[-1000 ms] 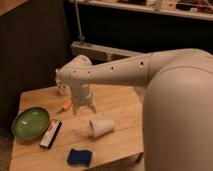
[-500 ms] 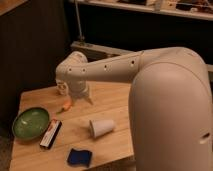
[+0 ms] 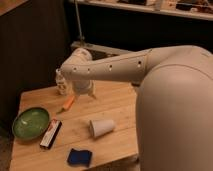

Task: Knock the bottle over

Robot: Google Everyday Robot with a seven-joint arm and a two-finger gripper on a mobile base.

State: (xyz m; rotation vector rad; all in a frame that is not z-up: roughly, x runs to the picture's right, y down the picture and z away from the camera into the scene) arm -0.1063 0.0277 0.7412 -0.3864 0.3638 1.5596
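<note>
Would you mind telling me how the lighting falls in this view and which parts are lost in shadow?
Camera view: warm light falls on the light wooden table and the white robot arm; the background is nearly black. The gripper, hanging just beside the small clear plastic bottle, looks shaded underneath. The arm's shell hides the table's right side.

A light wooden table (image 3: pixel 117 107) stands before a dark wall. A green bowl (image 3: pixel 31 122) sits at its left edge, a flat black, white and red box (image 3: pixel 51 132) just beside it. A white paper cup (image 3: pixel 102 127) lies on its side mid-table. A blue cloth (image 3: pixel 80 157) lies near the front edge. A small orange object (image 3: pixel 68 103) lies farther back.
</note>
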